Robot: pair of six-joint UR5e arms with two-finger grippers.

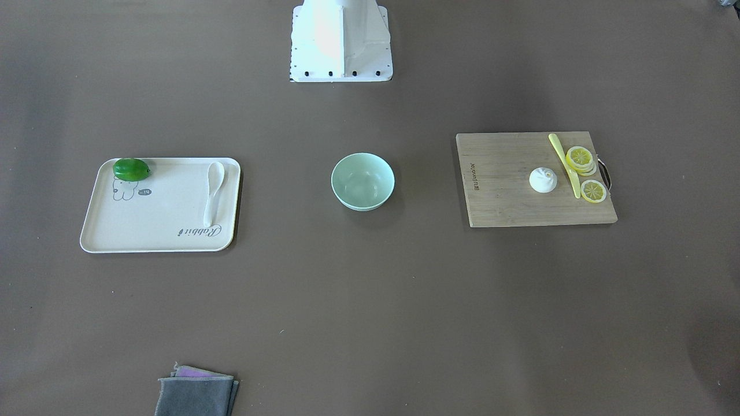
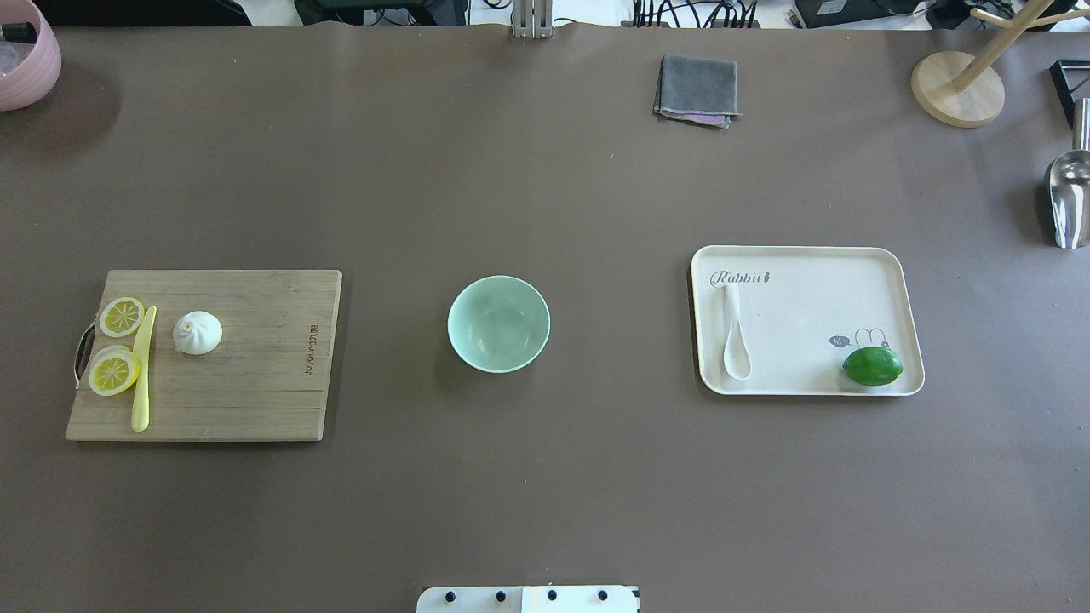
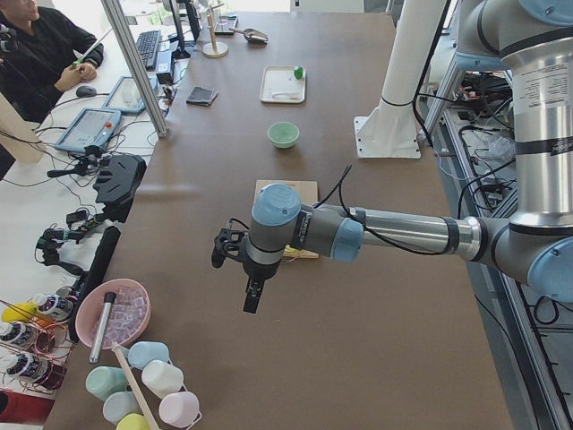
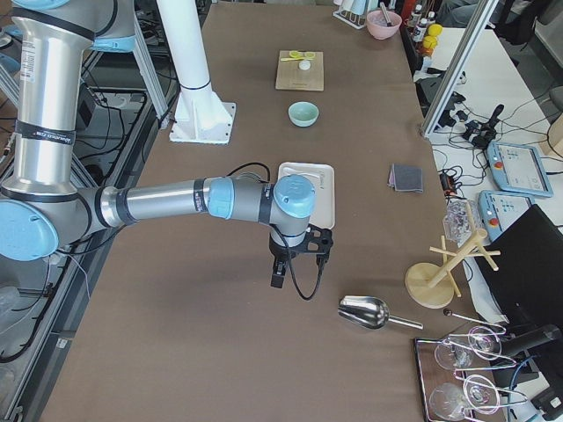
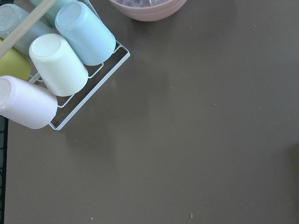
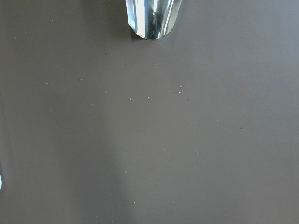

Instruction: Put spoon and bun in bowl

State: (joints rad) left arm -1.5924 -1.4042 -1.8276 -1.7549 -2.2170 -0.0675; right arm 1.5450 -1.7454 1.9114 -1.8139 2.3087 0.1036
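The white spoon [image 1: 214, 190] lies on the right side of a cream tray [image 1: 156, 231]; it also shows in the overhead view [image 2: 734, 340]. The white pleated bun [image 1: 543, 179] sits on a wooden cutting board [image 1: 503, 196], seen from overhead too [image 2: 197, 332]. The mint-green bowl [image 1: 362, 181] stands empty at the table's middle [image 2: 498, 323]. My left gripper [image 3: 253, 300] hangs over the table's left end, past the board. My right gripper [image 4: 278, 277] hangs past the tray at the right end. Both are open.
A green lime [image 2: 872, 365] lies on the tray. A yellow knife [image 2: 142, 368] and lemon slices [image 2: 122, 316] lie on the board beside the bun. A grey cloth [image 2: 697, 88], a metal scoop [image 2: 1069, 191], a wooden stand [image 2: 958, 85], a pink bowl [image 2: 25, 55] and a cup rack [image 5: 60, 60] line the edges.
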